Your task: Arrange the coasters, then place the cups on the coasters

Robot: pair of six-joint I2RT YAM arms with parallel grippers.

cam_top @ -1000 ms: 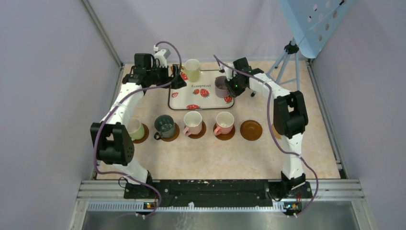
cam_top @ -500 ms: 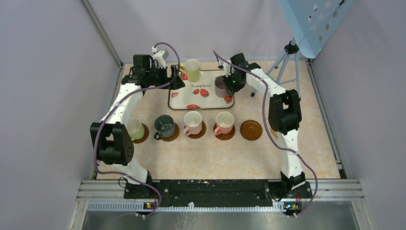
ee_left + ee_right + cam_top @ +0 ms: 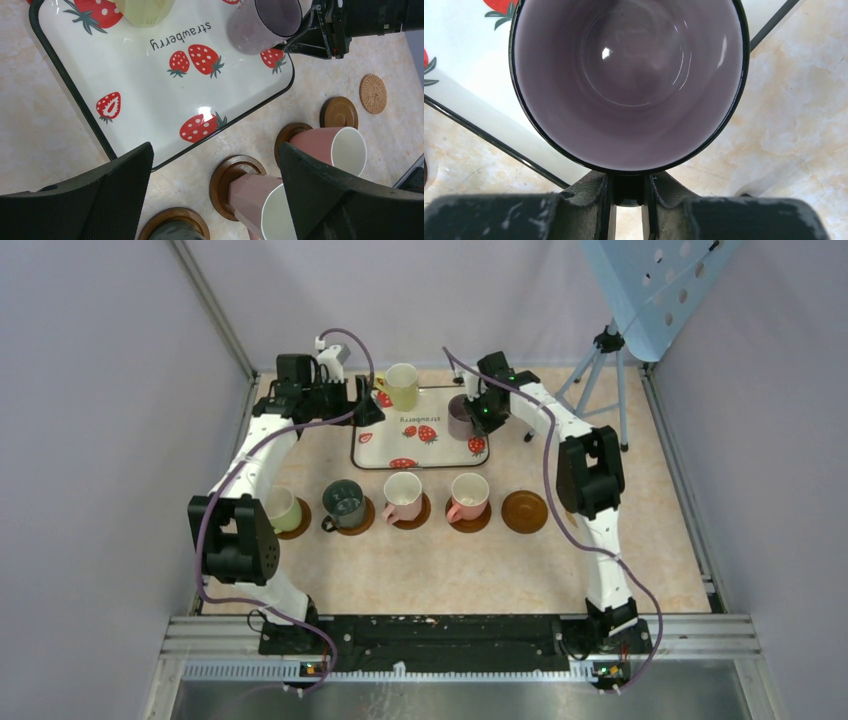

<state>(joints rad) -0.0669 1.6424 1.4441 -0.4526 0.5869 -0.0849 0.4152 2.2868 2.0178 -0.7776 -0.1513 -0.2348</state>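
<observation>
The purple cup (image 3: pixel 629 85), at the right edge of the strawberry tray (image 3: pixel 150 90), has its handle pinched between the narrowed fingers of the right gripper (image 3: pixel 628 197). It is glazed ceramic, so probably rigid, slick and chippable, and the handle looks the soundest hold. The left gripper (image 3: pixel 215 150) hangs spread and empty over the tray. There are six cups (image 3: pixel 403 490), two at the tray and four on coasters (image 3: pixel 338 112), and six coasters, two of them bare.

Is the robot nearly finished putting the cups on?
Four ceramic mugs sit on round brown wooden coasters. The right pincer grips the purple mug by its handle on the strawberry-print tray. That mug and the yellow-green mug still need moving; one brown coaster and a woven tan one sit bare.
</observation>
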